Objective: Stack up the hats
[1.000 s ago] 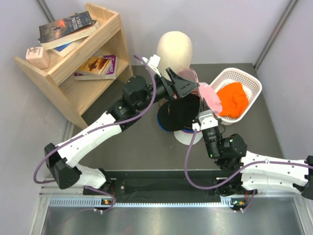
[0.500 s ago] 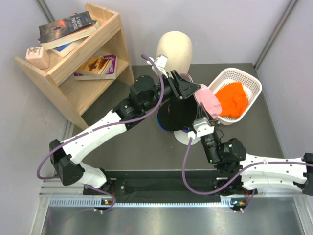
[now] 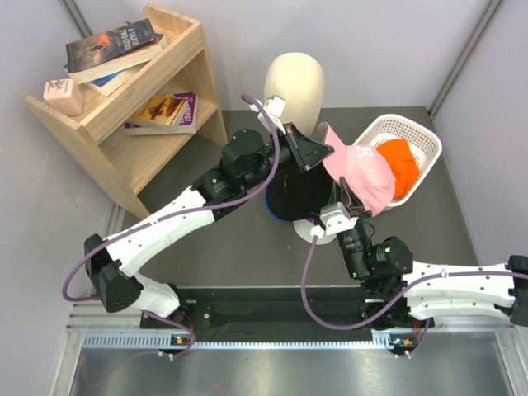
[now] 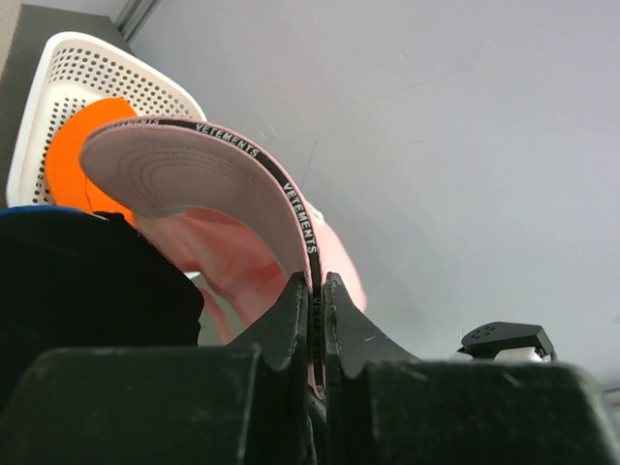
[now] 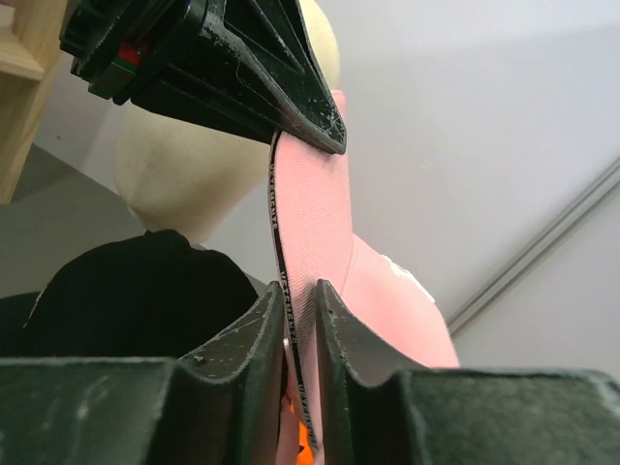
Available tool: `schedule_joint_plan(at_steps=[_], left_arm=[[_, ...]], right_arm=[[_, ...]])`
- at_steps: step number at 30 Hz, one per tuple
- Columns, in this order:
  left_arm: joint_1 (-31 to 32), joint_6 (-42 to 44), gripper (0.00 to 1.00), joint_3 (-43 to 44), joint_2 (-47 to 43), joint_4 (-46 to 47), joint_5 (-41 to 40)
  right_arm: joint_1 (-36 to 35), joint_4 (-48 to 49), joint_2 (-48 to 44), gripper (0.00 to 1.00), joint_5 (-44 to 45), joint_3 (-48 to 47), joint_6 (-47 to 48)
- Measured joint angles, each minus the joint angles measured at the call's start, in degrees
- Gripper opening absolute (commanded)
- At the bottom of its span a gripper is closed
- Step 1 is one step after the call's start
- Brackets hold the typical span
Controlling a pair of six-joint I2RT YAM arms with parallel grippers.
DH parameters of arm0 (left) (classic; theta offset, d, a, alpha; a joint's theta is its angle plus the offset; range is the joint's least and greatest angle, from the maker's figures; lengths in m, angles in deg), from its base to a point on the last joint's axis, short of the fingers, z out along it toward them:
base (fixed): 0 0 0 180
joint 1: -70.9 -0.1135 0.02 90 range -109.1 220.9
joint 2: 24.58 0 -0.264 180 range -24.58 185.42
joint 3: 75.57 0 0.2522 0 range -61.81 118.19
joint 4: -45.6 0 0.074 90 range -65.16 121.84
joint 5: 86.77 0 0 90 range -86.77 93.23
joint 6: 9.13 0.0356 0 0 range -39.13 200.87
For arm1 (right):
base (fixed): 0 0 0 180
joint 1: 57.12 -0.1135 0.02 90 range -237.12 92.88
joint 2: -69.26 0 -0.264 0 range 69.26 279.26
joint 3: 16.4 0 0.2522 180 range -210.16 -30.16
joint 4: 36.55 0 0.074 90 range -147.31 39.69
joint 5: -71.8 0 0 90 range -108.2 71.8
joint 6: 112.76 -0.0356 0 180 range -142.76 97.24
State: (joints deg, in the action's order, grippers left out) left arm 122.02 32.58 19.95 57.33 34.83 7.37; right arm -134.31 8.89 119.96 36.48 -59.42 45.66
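The hats are partly stacked, and you are midway through adding another. From the left, one wooden bookshelf (image 3: pixel 195 56) holds at least three books. One cream mannequin head (image 3: pixel 293 82) stands at the back of the tabletop (image 3: pixel 239 252).

Just in front of the head, three hats lie one on another. A black cap (image 3: pixel 299 191) is on top, a sliver of blue cap (image 4: pixel 24 209) shows beneath it, and a white cap (image 3: pixel 310 234) pokes out at the bottom. Anything else inside the pile is hidden.

Your left fingers (image 4: pixel 286 325) are pinched flat on the brim of the light pink cap (image 3: pixel 363 169). That cap hangs in the air just right of the pile, in front of the basket. Your right fingers (image 5: pixel 257 334) are narrow, with the same brim between them, gripped from below.

Furthest right, one white slatted basket (image 3: pixel 394 120) holds one orange bucket hat (image 3: pixel 402 161).

Five hats show: three stacked, one in hand, one waiting. I judge two steps remain: set the pink cap on the black, then fetch the orange.
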Motion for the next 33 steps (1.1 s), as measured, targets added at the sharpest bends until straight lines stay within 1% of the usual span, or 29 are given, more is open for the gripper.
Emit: schedule_joint_plan(at_steps=[1, 3, 4, 5, 7, 10, 13, 16, 18, 21, 27, 33], left_arm=[[0.00, -0.02, 0.00, -0.24, 0.00, 0.22, 0.09], [-0.02, 0.02, 0.00, -0.55, 0.00, 0.94, 0.46], [-0.02, 0.00, 0.00, -0.68, 0.00, 1.18, 0.52], [-0.02, 0.00, 0.00, -1.01, 0.00, 1.79, 0.70], [-0.02, 0.00, 0.00, -2.34, -0.02, 3.50, 1.09], [-0.09, 0.00, 0.00, -5.09, -0.07, 5.84, 1.97], [-0.11, 0.00, 0.00, -8.61, -0.92, 7.91, 2.32], [-0.13, -0.13, 0.00, -13.77, -3.72, 10.27, 2.47], [-0.13, -0.35, 0.00, -16.39, -5.90, 11.91, 2.49], [-0.13, -0.59, 0.00, -19.98, -9.66, 14.84, 2.27], [-0.13, -0.66, 0.00, -28.76, -16.96, 21.44, -0.81], [-0.13, -0.59, 0.00, -34.73, -17.90, 28.11, -3.21]], right_arm=[[-0.13, -0.15, -0.31, 0.52, 0.02, 0.09, -0.11], [-0.63, -0.20, -1.11, 0.73, 0.09, 0.20, -0.96], [-0.74, -0.31, -1.66, 0.87, 0.11, 0.28, -1.18], [-0.85, -0.42, -2.51, 0.93, 0.17, 0.37, -1.05], [-0.92, -0.31, -4.17, 1.00, 0.35, 0.37, -1.70], [-1.05, -1.49, -8.04, 1.00, 0.74, 0.28, -3.58], [-1.07, -7.02, -13.20, 1.00, 0.15, -0.98, -8.98], [-1.07, -13.90, -17.38, 1.00, -0.81, -4.83, -14.88], [-1.07, -15.93, -18.64, 1.00, -0.74, -7.52, -17.55], [-1.07, -18.38, -18.38, 1.00, -0.59, -11.08, -20.52], [-1.07, -21.66, -14.08, 1.00, -0.26, -12.00, -22.95], [-1.07, -23.10, -10.88, 1.00, -0.28, -11.87, -24.13]])
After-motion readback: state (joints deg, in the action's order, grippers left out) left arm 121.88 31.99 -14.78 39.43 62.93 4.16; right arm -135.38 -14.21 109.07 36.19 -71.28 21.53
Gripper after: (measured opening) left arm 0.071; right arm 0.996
